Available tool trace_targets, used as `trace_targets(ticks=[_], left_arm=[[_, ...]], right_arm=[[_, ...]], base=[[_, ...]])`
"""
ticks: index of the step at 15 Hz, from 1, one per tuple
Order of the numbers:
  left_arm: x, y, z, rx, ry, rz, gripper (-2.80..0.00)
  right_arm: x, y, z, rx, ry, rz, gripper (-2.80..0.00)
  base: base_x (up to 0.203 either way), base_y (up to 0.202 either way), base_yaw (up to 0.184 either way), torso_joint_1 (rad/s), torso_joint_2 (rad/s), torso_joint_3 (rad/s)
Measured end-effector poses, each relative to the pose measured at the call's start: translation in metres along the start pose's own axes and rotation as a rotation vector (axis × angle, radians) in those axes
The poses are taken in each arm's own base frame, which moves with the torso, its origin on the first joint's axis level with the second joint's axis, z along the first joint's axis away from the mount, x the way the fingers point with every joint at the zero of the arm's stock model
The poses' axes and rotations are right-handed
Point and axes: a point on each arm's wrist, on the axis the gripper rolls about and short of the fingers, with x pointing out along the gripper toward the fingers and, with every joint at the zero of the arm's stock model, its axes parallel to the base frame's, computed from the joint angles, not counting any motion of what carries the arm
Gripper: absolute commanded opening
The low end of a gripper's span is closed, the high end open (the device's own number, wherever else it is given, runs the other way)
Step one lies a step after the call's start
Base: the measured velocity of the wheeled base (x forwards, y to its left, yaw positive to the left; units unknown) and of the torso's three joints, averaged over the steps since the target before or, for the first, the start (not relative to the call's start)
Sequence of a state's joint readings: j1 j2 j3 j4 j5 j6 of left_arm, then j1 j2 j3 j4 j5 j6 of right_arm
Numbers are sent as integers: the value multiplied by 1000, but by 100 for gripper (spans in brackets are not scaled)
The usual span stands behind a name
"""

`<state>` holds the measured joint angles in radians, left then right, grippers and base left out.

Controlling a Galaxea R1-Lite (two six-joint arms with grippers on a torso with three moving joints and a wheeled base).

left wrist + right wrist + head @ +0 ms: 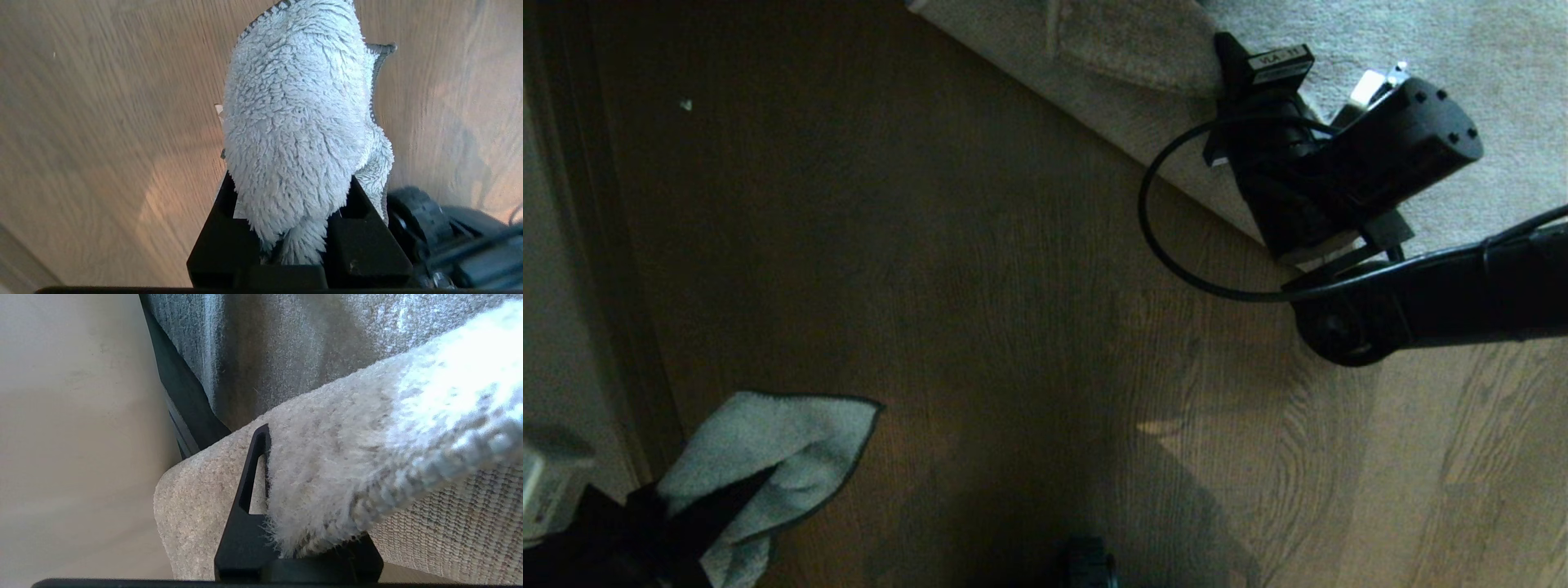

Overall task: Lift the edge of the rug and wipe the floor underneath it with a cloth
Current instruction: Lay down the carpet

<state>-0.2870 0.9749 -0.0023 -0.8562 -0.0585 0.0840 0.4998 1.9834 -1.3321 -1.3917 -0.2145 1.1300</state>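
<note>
The grey-beige rug (1421,49) covers the far right, and its straight rug edge (1086,106) runs diagonally across the brown wooden floor (1013,286). My right gripper (1232,61) is shut on the rug edge (327,465), holding a fold of it up. One black finger (249,490) and the woven backing (470,522) show in the right wrist view. At the near left, my left gripper (698,510) is shut on the pale grey-blue cloth (776,449). The cloth (294,122) bulges out between the black fingers (229,216) above the floor (102,122).
A dark baseboard and pale wall (596,245) run along the left side. A small white speck (686,104) lies on the planks at the far left. A black part of my base (1086,563) shows at the near edge. A cable (1160,237) loops from the right arm.
</note>
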Motion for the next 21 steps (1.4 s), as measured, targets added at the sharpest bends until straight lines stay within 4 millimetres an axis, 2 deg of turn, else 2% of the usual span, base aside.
trace_targets(ticks=[4,7,9,13,21], left_arm=[[-32,-3,-10,-1,9,0,-280],[-64,-6,-27,2,7,9,-280],[-78,-7,-40,3,27,34,-280],[-87,-10,-65,-20,174,32,-280],[-88,-10,-66,-74,163,-2,-280]], right_arm=[[0,0,0,-1,0,-1,-280],[0,-1,0,-2,1,-4,-280],[-1,-2,0,-4,2,-8,-280],[-2,-2,0,-5,1,-8,-280],[-4,-5,-1,-5,6,-15,-280]], base=[[0,0,0,0,0,0],[0,0,0,0,0,0],[0,0,0,0,0,0],[0,0,0,0,0,0],[0,0,0,0,0,0]])
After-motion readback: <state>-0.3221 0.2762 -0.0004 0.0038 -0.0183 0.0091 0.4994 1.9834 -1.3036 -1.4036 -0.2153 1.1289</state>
